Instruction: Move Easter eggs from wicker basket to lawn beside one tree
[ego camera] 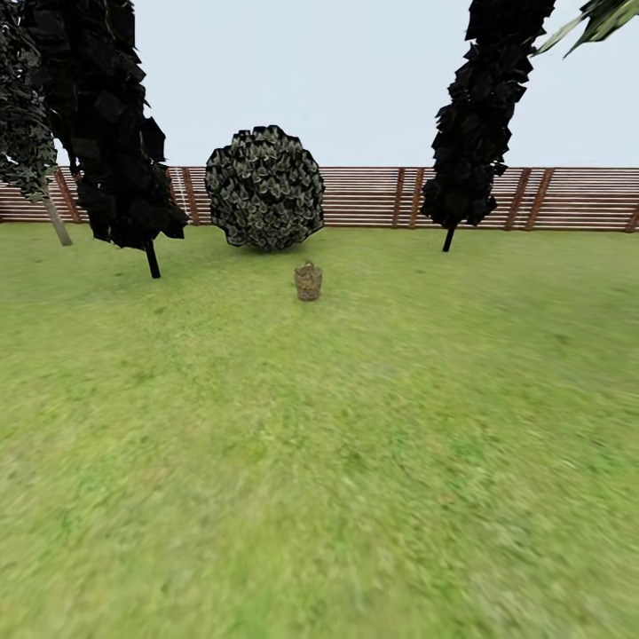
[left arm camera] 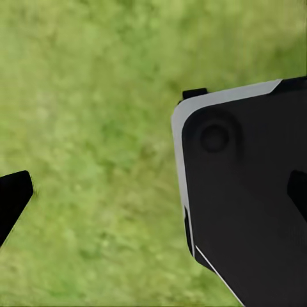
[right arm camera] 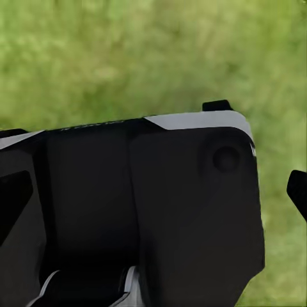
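Note:
The wicker basket (ego camera: 308,281) stands small and upright on the lawn (ego camera: 319,461), far ahead near the middle of the head view, just in front of a round bush. From this distance its inside cannot be made out, so the Easter eggs are hidden. In the left wrist view my left gripper (left arm camera: 157,195) hangs open over grass, one dark fingertip (left arm camera: 14,199) at each side and nothing between them. My right gripper (right arm camera: 157,195) is likewise open and empty, with one fingertip (right arm camera: 298,190) over grass and my black body (right arm camera: 147,211) below it.
A round leafy bush (ego camera: 264,188) sits behind the basket. Dark cone-shaped trees stand at left (ego camera: 106,124) and right (ego camera: 484,115). A pale slanted trunk (ego camera: 57,220) shows at the far left. A brown slat fence (ego camera: 550,197) closes the garden's back. Open grass stretches between me and the basket.

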Motion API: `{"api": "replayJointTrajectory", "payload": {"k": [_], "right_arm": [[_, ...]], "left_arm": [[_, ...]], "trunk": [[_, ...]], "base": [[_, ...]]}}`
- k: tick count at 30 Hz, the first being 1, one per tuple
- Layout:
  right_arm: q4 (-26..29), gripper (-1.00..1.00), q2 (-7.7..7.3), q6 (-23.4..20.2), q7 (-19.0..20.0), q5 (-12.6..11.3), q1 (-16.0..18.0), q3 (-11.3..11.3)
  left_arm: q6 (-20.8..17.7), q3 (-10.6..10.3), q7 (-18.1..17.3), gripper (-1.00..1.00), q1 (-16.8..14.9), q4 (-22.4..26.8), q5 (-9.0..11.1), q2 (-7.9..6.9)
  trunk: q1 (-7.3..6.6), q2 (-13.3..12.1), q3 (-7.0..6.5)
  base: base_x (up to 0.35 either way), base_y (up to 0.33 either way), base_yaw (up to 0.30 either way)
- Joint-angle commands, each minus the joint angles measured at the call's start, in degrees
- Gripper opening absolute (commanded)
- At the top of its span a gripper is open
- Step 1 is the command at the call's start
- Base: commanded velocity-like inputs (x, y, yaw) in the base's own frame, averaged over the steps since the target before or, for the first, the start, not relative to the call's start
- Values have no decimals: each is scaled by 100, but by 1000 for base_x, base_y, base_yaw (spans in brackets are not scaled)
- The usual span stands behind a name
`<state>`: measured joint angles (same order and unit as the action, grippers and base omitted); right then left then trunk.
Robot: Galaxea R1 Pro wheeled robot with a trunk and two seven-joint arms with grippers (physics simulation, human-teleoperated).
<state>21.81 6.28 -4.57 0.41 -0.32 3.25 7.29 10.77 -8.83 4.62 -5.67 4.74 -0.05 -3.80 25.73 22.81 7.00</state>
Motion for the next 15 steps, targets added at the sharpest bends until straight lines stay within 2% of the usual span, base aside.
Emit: {"api": "replayJointTrajectory", "payload": {"k": [1,15], "right_arm": [[16,100,5,-35,4,-3,1,27],[16,100,9,-35,3,-7,1,30]], "left_arm": [[22,-48,30,100,-5,-5,-2,-1],[36,-65,30,100,-4,-7,-4,-6]], "trunk": [[6,11,12],[6,11,12]], "base": [[259,211,0],[262,211,0]]}}
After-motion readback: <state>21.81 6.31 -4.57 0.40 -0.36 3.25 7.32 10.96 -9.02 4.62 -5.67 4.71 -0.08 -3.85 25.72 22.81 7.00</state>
